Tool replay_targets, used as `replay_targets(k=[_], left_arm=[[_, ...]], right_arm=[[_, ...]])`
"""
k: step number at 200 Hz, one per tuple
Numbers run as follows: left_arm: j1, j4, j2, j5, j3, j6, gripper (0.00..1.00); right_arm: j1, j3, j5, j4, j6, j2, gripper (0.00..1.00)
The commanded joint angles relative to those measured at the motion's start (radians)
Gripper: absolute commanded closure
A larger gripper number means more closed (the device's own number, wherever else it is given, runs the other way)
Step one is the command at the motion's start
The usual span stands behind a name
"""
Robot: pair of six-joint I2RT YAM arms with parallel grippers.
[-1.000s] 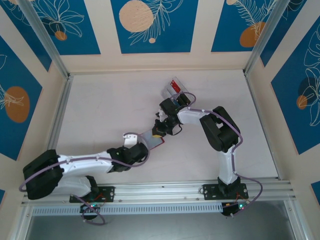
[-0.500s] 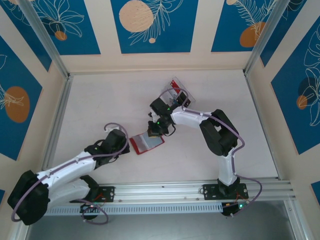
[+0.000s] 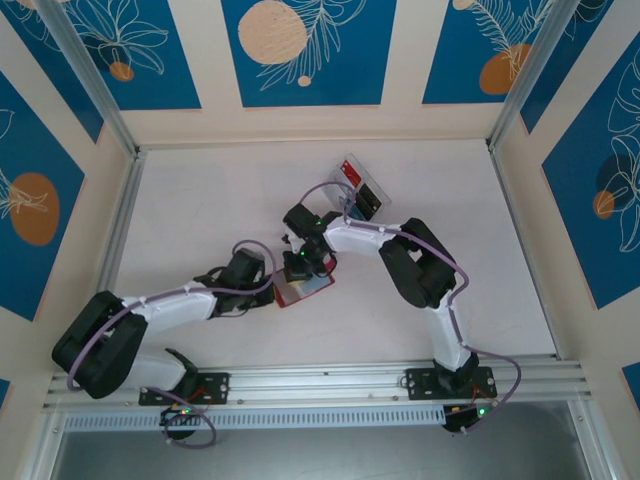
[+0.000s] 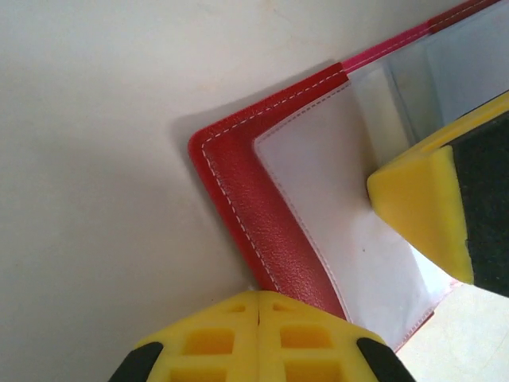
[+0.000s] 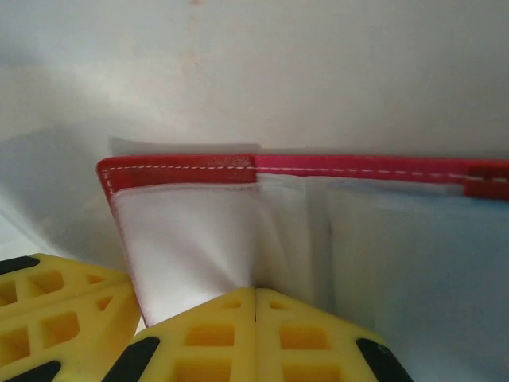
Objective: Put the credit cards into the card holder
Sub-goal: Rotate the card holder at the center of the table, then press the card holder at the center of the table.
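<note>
The red card holder (image 3: 305, 291) lies open on the table, its grey inner pockets (image 4: 334, 199) facing up. My left gripper (image 3: 268, 284) is shut, and its tips (image 4: 258, 306) rest at the holder's red stitched left edge (image 4: 254, 215). Shut as well, my right gripper (image 3: 300, 263) has its tips (image 5: 254, 291) pressed against the pocket (image 5: 191, 239) by the middle fold. I see nothing between the left jaws. The credit cards (image 3: 352, 176), red and dark, lie in the clear tray (image 3: 362, 190) behind the right arm.
Both grippers crowd the holder, and each shows in the other's wrist view (image 4: 421, 215) (image 5: 56, 318). Bare white table (image 3: 200, 210) spreads to the left and far side. A metal rail (image 3: 330, 378) runs along the near edge.
My left gripper has swung away and come back to the holder's left edge, shutting as it came. The right gripper has moved left and toward me over the holder. The holder has shifted slightly.
</note>
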Motion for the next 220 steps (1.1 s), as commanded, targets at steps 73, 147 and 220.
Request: replay_targets(k=[73,147,220], left_arm=[[0.047,0.069,0.168,0.059,0.104,0.116,1.0],[0.058,-0.144,0.067,-0.033,0.216,0.165,1.0],[0.016,-0.27,0.092,0.073,0.411,0.206,1.0]], right_arm=[[-0.084,-0.155,0.005,0.071,0.058,-0.187,1.0],[-0.157,-0.145,0.071,-0.004,0.004,-0.207,0.96],[-0.177,-0.22,0.111,0.019,0.03,-0.152,0.99]])
